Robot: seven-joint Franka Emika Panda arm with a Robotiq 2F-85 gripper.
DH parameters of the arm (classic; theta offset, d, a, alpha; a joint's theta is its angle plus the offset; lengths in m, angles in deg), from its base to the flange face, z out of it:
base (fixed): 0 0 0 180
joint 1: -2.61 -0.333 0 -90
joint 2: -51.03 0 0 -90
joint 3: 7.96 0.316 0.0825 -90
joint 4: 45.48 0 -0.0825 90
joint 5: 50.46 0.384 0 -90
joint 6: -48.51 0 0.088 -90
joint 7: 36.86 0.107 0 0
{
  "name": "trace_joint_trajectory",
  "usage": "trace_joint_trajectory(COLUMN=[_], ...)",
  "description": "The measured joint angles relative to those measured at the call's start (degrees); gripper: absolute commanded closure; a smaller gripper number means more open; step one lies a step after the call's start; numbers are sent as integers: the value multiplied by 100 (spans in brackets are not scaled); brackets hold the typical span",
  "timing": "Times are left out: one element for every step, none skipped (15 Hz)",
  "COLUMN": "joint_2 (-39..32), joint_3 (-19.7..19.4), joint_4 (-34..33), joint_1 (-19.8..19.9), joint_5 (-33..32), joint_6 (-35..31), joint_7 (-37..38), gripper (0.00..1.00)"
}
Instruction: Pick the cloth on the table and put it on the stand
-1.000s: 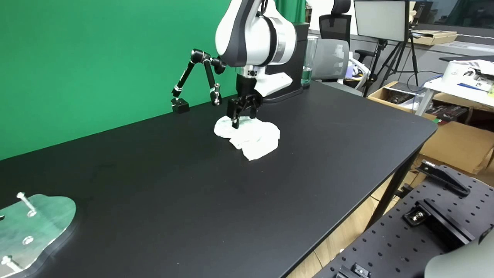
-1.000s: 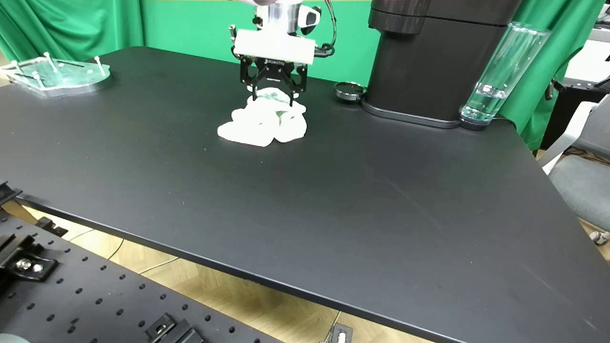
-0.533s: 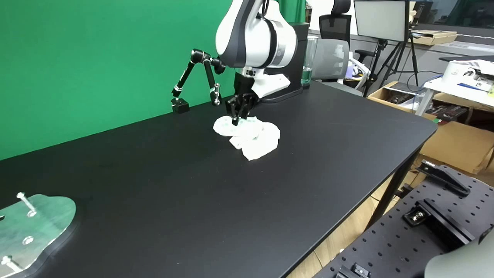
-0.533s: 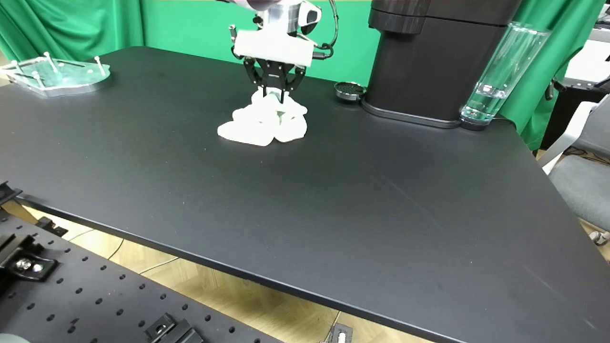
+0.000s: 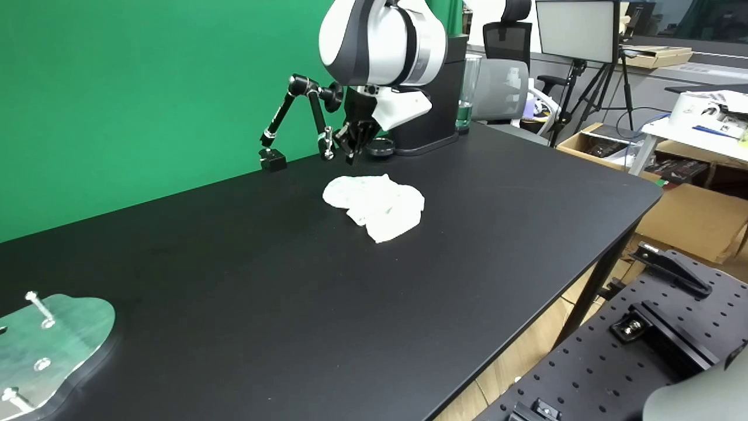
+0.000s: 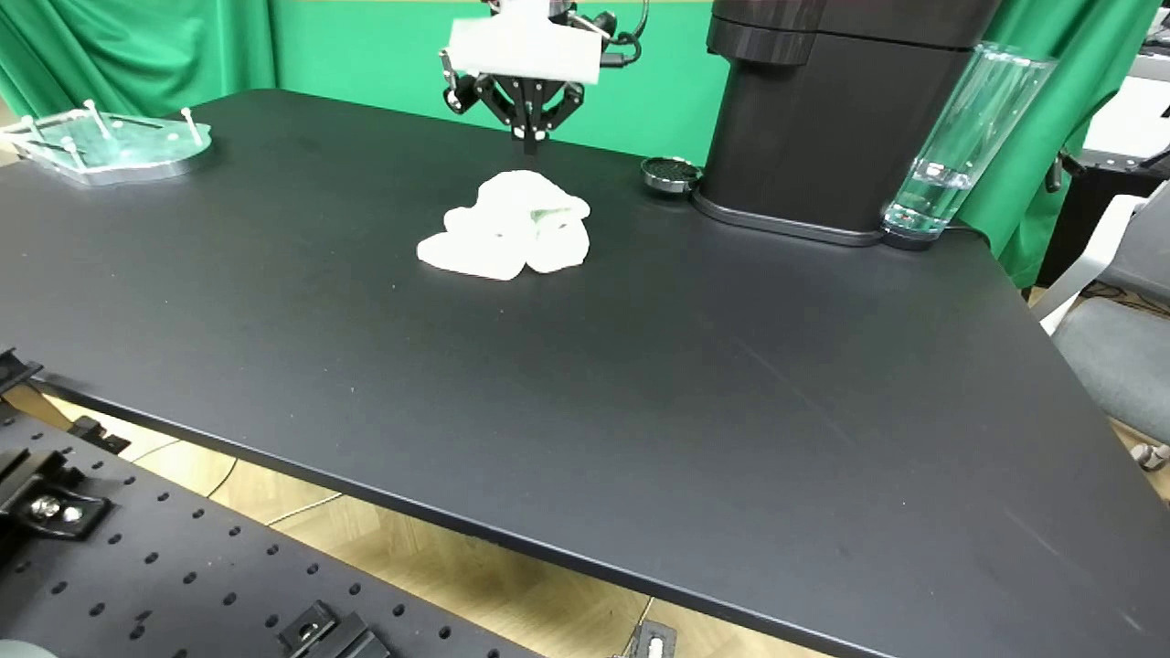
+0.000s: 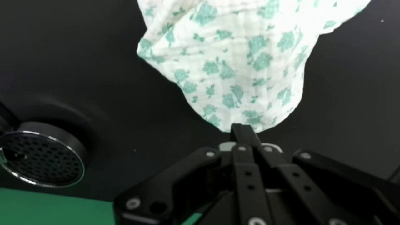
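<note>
The cloth, white with green leaf prints, lies crumpled on the table in both exterior views (image 5: 374, 204) (image 6: 512, 228). It fills the upper middle of the wrist view (image 7: 237, 68). My gripper (image 6: 530, 146) hangs above and behind the cloth, apart from it. Its fingertips meet in the wrist view, so the gripper (image 7: 245, 126) is shut with nothing between the fingers. A see-through, wavy-edged plate with several upright pegs, apparently the stand (image 5: 82, 316), sits at the far end of the table, well away from the gripper.
A tall dark machine (image 6: 841, 128) and a glass cylinder of water (image 6: 960, 146) stand at the back. A round metal drip tray (image 7: 40, 156) is close beside the gripper. A black jointed mount (image 5: 307, 88) hangs near the green wall (image 5: 146, 88).
The fingers stood open over the cloth's back part, then closed together. My gripper has since risen and moved back with nothing in it. The cloth stays put, its top slightly reshaped.
</note>
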Motion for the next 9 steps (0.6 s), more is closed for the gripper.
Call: trace_joint_trajectory(joint_2=[105,216,327,440,541,621,677,702,702], joint_3=[5,22,41,54,65,88,103,103,92], joint_4=[21,51,77,101,112,113,115,116,117], joint_1=[-27,-49,-69,-91,-102,-92,-74,-59,-44], joint_5=[-19,-26,-26,-25,-2,52,95,152,172], joint_6=[-2,1,22,71,207,401,606,787,951], joint_7=[16,32,56,93,141,154,153,142,140], gripper=[100,100,100,100,100,100,74,73,67])
